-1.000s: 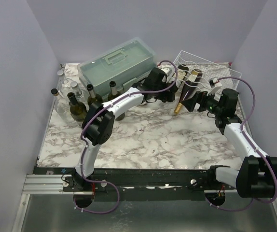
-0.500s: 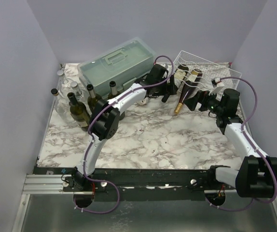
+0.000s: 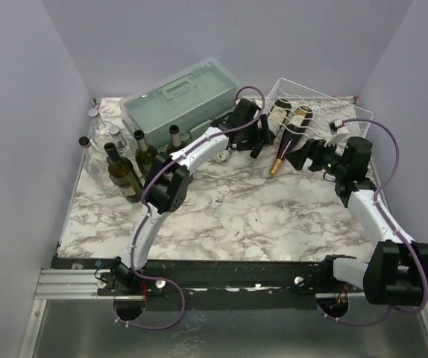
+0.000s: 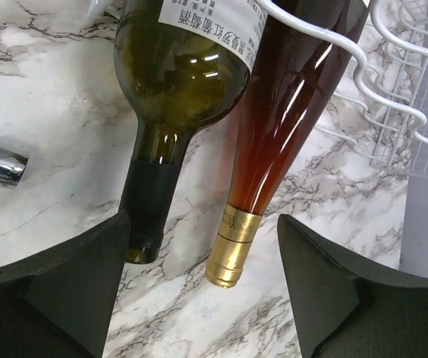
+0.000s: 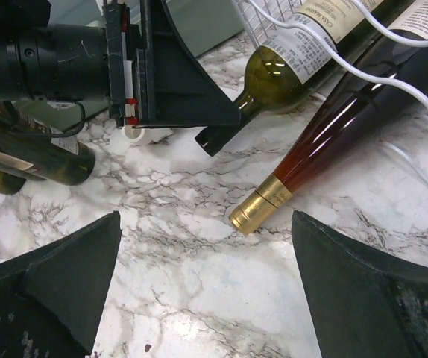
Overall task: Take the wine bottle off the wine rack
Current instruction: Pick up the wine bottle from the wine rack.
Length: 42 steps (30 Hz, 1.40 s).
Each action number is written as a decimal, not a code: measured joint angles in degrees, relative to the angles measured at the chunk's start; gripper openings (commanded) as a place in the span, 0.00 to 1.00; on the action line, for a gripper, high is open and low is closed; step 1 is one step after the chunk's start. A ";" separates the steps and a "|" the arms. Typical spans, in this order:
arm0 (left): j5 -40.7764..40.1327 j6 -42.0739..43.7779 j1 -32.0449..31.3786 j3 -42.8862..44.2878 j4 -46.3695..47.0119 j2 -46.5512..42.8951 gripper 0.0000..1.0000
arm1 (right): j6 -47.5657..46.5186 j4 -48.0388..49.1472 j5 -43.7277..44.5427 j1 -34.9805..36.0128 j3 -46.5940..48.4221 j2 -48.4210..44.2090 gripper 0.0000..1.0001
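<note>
From above, the wine rack (image 3: 342, 109) stands at the far right of the table (image 3: 229, 212), near the toolbox (image 3: 180, 97). Two bottles lie in it with their necks poking out toward the arms: a green bottle (image 3: 279, 111) and an amber bottle (image 3: 287, 145) with a gold cap. The left arm (image 3: 199, 149) reaches across to them, and the right arm (image 3: 367, 205) is just beside the rack.

In the left wrist view, the left jaws stand wide and hold nothing. Their fingers (image 4: 57, 291) sit on either side of both necks at once, so which bottle is meant cannot be told. A good grasp would first shift sideways until only one neck lies between the jaws. It would then grip below the cap. Rack wire crosses over the amber bottle's body, so sliding the bottle out along its length looks safer than lifting it.

In the right wrist view, the right jaws are also wide and empty, facing the gold cap. They would do best to stay out of the path the bottle slides along.
</note>
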 measured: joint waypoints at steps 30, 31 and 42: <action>2.60 24.79 -3.76 -45.07 17.09 -42.07 0.85 | 7.54 -3.04 -4.20 7.76 10.95 17.03 0.74; 2.49 25.53 -4.20 -46.66 17.29 -43.63 0.85 | 8.46 -3.34 -2.32 9.38 11.74 18.03 0.74; 1.38 33.42 -5.27 -61.29 19.10 -66.25 0.87 | 21.49 -5.14 26.05 20.33 20.94 30.73 0.75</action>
